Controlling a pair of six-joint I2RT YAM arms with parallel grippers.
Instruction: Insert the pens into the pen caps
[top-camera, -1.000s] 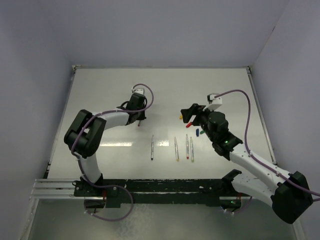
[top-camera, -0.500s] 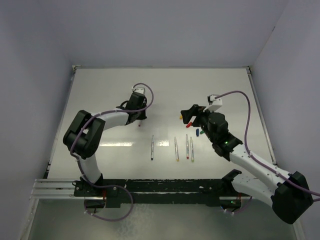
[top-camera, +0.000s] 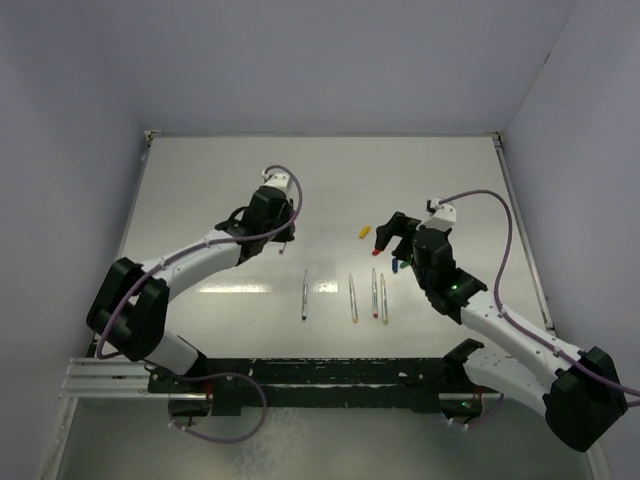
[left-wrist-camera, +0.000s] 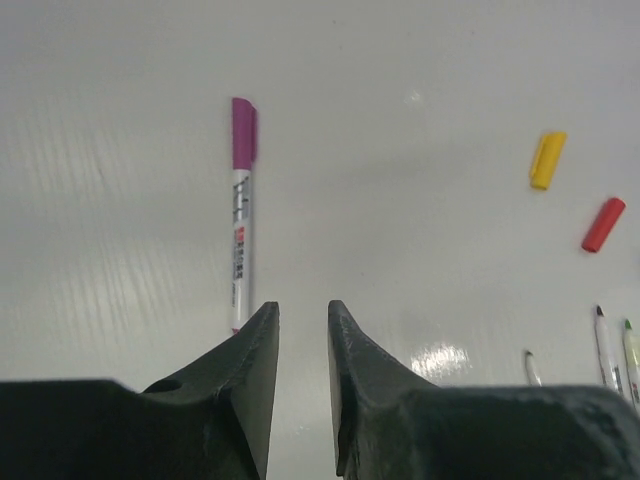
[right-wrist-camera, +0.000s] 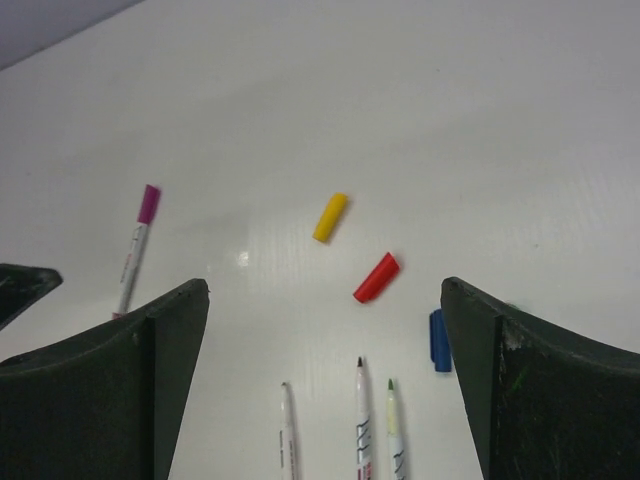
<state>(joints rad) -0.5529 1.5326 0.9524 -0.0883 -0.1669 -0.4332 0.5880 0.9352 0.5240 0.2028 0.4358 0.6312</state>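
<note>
On my left wrist camera, the left gripper (left-wrist-camera: 303, 310) sits at the bottom, jaws a little apart and with nothing between them. The pen with the purple cap (left-wrist-camera: 240, 240) lies on the white table (left-wrist-camera: 400, 60), its bare end just beside one fingertip (left-wrist-camera: 262, 325). Well to the right of this pen lies the yellow cap (left-wrist-camera: 547, 160). Further right and a bit lower is the red cap (left-wrist-camera: 603, 224). Far right of the pen's bare end, three uncapped pens (left-wrist-camera: 605, 345) show only their tips.

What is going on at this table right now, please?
Two robot arms are putting pens into caps. One pen, already in its purple cap, lies just ahead of the left hand, whose jaws are slightly apart and empty. The right hand is wide open and empty above the loose yellow cap, red cap and blue cap. Four uncapped pens lie in a row on the table.
</note>
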